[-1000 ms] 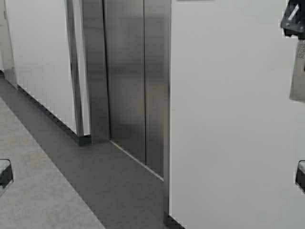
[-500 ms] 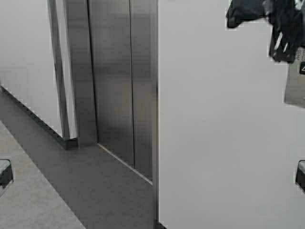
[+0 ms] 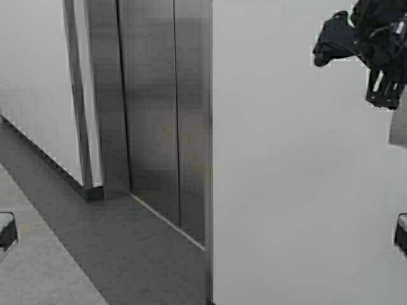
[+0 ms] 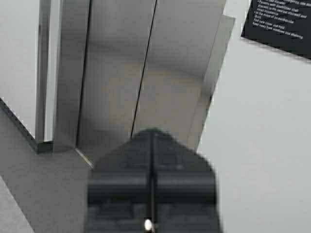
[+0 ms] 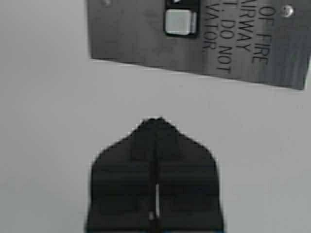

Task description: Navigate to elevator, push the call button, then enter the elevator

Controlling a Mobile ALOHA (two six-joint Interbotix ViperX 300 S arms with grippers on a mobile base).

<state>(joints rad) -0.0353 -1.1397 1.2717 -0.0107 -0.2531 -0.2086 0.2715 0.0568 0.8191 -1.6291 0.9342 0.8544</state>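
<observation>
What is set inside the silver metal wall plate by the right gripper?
The silver metal wall plate holds a small square button in a dark surround, beside engraved fire-warning lettering. Its upper part is cut off; the shut right gripper sits below it.

call button point(image 5: 181, 22) plate cut off at frame top, engraved lettering partly cropped

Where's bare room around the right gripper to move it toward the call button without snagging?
Bare white wall surrounds the shut right gripper, up to the lower edge of the call button plate. Nothing stands between them. It is tighter left of there: the steel frame of the elevator, doors closed. The left gripper faces those doors.
</observation>
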